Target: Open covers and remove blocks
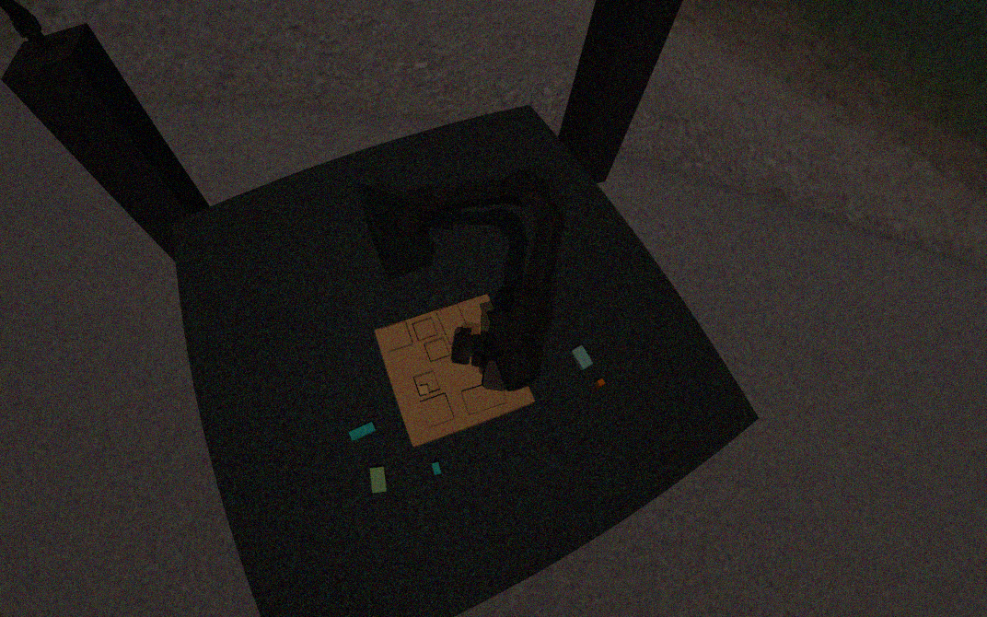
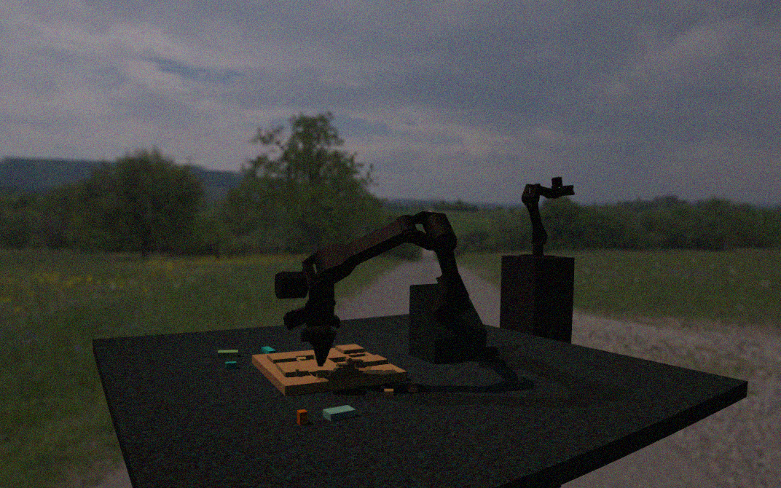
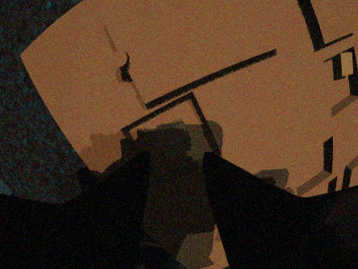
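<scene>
The tan puzzle board (image 1: 403, 396) (image 2: 282, 381) (image 3: 214, 20) lies in the middle of the dark table (image 1: 291, 327) (image 2: 518, 414). My gripper (image 1: 472, 350) (image 2: 321, 359) (image 3: 176, 159) points straight down over the board's right half, its tips just above the surface. The fingers stand partly open with nothing between them. In the wrist view a square well outline (image 3: 161, 109) lies just ahead of the fingertips, under their shadow; what is inside is too dark to tell. Other cover outlines and tracks show on the board.
Loose blocks lie on the table around the board: a teal one (image 1: 361, 430) (image 2: 267, 349), a green one (image 1: 377, 479) (image 2: 228, 351), a small teal one (image 1: 435, 468) (image 2: 231, 363), a pale teal one (image 1: 581, 356) (image 2: 338, 411) and a small orange one (image 1: 600, 382) (image 2: 301, 416). The arm's base (image 1: 396, 232) (image 2: 426, 322) stands behind the board.
</scene>
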Controlling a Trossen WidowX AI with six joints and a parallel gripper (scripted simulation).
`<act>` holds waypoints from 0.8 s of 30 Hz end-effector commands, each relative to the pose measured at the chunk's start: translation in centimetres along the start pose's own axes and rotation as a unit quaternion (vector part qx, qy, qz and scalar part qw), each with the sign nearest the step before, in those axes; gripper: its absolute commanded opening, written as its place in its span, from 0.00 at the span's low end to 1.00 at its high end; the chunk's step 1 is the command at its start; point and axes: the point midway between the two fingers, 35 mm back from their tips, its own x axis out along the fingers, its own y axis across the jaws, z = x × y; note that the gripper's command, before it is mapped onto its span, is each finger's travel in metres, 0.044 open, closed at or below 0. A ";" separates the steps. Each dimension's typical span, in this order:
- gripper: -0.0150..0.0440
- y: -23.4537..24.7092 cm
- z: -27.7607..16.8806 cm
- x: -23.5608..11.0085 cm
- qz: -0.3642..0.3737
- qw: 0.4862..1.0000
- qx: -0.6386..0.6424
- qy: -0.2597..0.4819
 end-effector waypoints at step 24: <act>0.50 0.0 0.0 2.1 0.001 0.850 0.527 0.002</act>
